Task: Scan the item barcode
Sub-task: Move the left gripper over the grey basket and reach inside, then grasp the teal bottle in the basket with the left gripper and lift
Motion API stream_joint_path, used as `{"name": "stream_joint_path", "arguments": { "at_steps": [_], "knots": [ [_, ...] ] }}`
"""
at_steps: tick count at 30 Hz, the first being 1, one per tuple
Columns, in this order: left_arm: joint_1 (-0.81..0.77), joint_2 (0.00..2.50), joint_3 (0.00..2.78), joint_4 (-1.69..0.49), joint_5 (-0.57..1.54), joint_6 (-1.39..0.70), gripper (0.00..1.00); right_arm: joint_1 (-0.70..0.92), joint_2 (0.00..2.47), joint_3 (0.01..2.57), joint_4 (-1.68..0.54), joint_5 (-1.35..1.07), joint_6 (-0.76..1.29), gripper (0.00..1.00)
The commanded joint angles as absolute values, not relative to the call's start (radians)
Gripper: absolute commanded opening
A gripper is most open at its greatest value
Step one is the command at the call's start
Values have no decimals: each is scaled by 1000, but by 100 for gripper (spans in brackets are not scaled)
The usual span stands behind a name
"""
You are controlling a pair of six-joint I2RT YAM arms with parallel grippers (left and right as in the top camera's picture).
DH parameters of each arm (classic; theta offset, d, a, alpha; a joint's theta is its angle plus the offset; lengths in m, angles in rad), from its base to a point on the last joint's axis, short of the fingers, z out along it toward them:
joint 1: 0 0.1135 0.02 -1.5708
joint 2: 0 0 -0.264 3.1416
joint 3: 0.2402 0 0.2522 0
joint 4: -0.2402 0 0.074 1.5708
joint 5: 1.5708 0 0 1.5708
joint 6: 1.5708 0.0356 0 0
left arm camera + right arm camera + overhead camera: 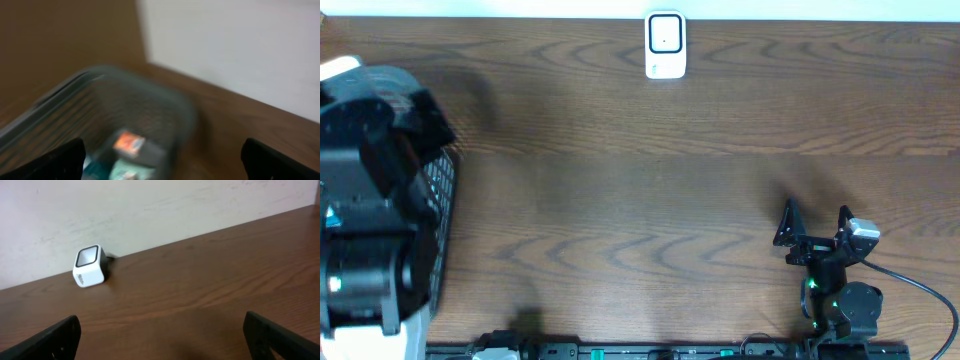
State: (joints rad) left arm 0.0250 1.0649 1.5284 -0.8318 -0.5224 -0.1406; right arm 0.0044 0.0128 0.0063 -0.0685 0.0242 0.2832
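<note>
The white barcode scanner (665, 45) stands at the table's far edge by the wall, and it also shows as the scanner (90, 266) in the right wrist view. A dark item with an orange label (131, 142) and a teal item (122, 170) lie blurred inside a mesh basket (75, 107). My left gripper (162, 152) hovers open above the basket's far end, holding nothing. The left arm (370, 200) covers most of the basket (445, 220) from overhead. My right gripper (815, 225) is open and empty over bare table, as the right wrist view of the gripper (161, 325) confirms.
The basket sits at the table's left edge. A cable (920, 285) runs from the right gripper toward the front right. A pale wall (150, 205) rises directly behind the scanner.
</note>
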Motion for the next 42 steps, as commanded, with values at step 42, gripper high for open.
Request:
{"name": "stream_joint_path", "arguments": {
  "at_steps": [42],
  "knots": [
    [733,1782,1542,-857,-337,-817,98,7,9,6,-72,35,272,99]
  ]
}}
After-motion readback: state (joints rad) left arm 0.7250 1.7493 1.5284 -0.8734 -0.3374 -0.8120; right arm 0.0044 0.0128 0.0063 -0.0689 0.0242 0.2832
